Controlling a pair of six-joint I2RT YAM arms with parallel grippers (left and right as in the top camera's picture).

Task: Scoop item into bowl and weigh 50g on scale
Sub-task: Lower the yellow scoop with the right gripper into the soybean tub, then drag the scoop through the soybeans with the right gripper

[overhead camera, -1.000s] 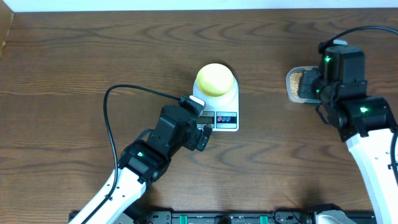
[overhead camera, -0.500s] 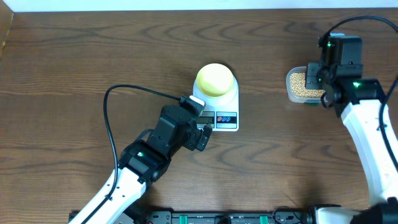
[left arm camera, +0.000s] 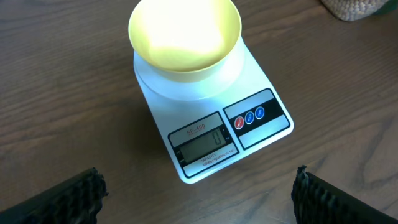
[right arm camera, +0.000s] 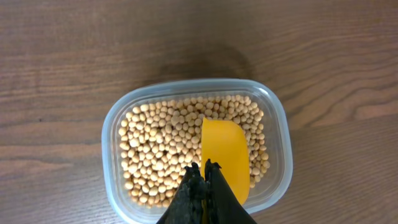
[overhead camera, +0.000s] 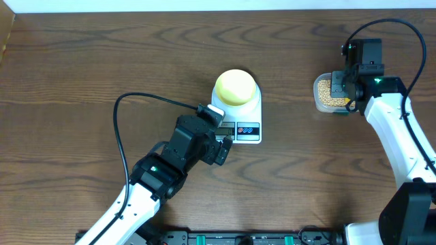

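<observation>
The pale-yellow bowl (overhead camera: 236, 87) (left arm camera: 185, 34) stands empty on the white scale (overhead camera: 240, 128) (left arm camera: 211, 134), whose display reads zero. My left gripper (overhead camera: 221, 144) (left arm camera: 198, 193) hovers open just in front of the scale's front edge, with nothing between its fingers. The tan beans (right arm camera: 158, 149) (overhead camera: 325, 90) fill a clear plastic tub (right arm camera: 186, 83) (overhead camera: 317, 95) at the right. My right gripper (right arm camera: 204, 171) (overhead camera: 346, 90) is shut on the handle of a yellow measuring spoon (right arm camera: 225, 155). The spoon's head lies on the beans in the right half of the tub.
A black cable (overhead camera: 122, 129) loops over the wooden table (overhead camera: 102, 61) left of my left arm. The tub sits about a hand's width right of the scale. A corner of the tub (left arm camera: 356, 7) shows at the top right of the left wrist view.
My right arm has moved down, uncovering more of the tub and its beans in the overhead view. The left arm has stayed still.
</observation>
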